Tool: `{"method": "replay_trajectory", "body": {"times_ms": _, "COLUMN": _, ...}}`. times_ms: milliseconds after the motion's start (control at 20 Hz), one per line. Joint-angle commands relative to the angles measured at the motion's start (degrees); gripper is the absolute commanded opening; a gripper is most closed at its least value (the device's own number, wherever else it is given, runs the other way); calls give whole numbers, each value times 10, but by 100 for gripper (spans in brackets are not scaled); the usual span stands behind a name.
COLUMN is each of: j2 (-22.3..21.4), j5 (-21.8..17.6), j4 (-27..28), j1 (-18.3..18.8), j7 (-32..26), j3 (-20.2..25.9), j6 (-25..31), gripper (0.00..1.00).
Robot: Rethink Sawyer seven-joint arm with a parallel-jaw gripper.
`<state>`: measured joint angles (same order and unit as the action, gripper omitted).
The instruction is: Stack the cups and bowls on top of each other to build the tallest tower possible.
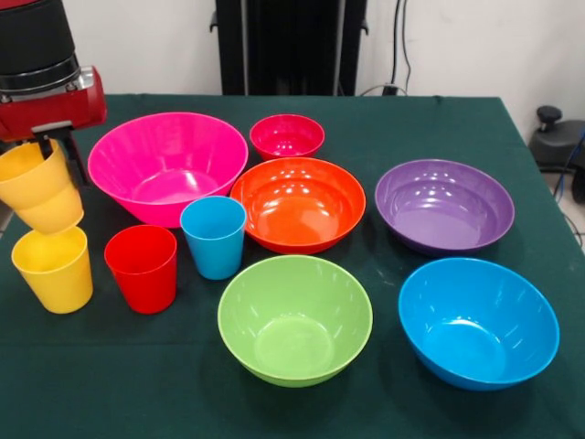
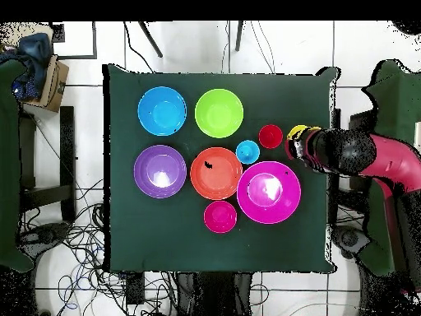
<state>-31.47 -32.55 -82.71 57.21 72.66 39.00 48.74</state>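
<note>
My gripper (image 1: 58, 154) at the far left is shut on the rim of a yellow cup (image 1: 38, 187), which hangs tilted just above a second yellow cup (image 1: 53, 268) standing on the cloth. Whether the two cups touch I cannot tell. Beside them stand a red cup (image 1: 142, 268) and a light blue cup (image 1: 213, 236). The bowls all sit apart and upright: hot pink (image 1: 167, 165), small pink-red (image 1: 287, 135), orange (image 1: 298, 203), purple (image 1: 444, 205), lime green (image 1: 294, 318), blue (image 1: 478, 322). In the overhead view the gripper (image 2: 301, 148) is by a yellow cup (image 2: 297, 132). No tower stands.
The dark green table (image 1: 384, 119) ends close to the yellow cups on the left side. A black chair base (image 1: 553, 137) stands off the table's right edge. Cables and a cardboard box (image 2: 51, 82) lie on the floor around the table.
</note>
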Motion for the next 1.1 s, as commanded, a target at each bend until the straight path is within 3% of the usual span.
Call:
{"method": "replay_trajectory", "body": {"times_ms": 50, "j2": 31, "j5": -36, "j4": 17, "j1": -4, "j7": -154, "j3": 1, "j6": 59, "gripper": 0}}
{"method": "replay_trajectory", "body": {"times_ms": 1100, "j2": 45, "j5": -47, "j4": 16, "j1": 11, "j7": -152, "j3": 1, "j6": 35, "gripper": 0}}
